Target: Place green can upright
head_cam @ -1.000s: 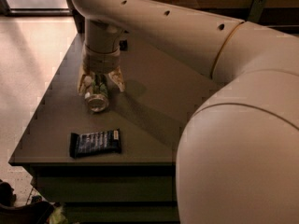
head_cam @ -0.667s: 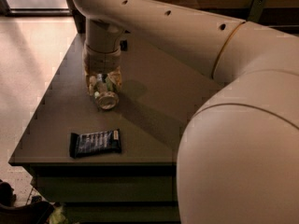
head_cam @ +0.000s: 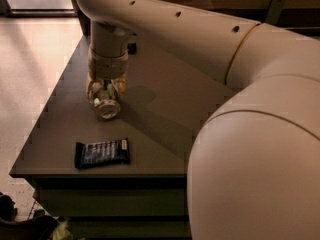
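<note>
The green can [head_cam: 107, 108] lies tilted on the dark table [head_cam: 165, 109] at its left side, with its shiny silver end facing the camera. My gripper [head_cam: 106, 91] comes straight down from above on the cream arm. Its fingers [head_cam: 93, 91] stand on either side of the can's body and press against it. Most of the can's green body is hidden behind the fingers and the wrist.
A flat dark-blue snack wrapper [head_cam: 102, 153] lies near the table's front edge, below the can. A small dark object [head_cam: 132, 47] sits at the back by the arm. My arm's bulky cream body [head_cam: 250, 149] covers the right side. The table's left edge drops to a light floor [head_cam: 30, 74].
The can's silver end has shifted slightly right between the fingers. The fingers have drawn in against the can. The wrapper has not moved.
</note>
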### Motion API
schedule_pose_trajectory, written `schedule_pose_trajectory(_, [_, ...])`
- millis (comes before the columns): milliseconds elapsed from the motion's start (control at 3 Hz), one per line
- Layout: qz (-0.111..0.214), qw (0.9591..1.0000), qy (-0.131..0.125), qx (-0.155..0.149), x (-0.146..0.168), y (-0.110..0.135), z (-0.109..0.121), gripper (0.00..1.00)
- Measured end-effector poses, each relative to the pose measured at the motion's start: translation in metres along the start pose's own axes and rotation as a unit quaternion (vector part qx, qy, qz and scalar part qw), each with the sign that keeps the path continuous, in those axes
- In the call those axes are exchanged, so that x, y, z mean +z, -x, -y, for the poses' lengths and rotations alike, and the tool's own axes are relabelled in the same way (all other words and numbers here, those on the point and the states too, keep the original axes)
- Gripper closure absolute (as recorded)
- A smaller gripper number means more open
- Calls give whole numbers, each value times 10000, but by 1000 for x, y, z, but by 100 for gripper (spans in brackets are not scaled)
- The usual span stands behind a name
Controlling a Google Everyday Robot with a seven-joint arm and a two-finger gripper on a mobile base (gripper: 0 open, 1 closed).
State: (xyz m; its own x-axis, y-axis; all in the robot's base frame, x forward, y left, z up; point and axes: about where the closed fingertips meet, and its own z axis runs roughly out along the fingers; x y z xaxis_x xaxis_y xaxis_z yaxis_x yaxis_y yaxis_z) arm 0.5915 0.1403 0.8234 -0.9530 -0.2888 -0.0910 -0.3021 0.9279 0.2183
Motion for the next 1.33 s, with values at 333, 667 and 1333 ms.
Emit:
schedule_pose_trajectory(333, [16, 10000, -20, -11, -1, 1, 1, 100])
schedule_pose_trajectory(667, [332, 9993, -189, -35, -16, 7, 11, 100])
schedule_pose_trajectory(1333, [1824, 9816, -435, -360, -72, 14, 32, 100])
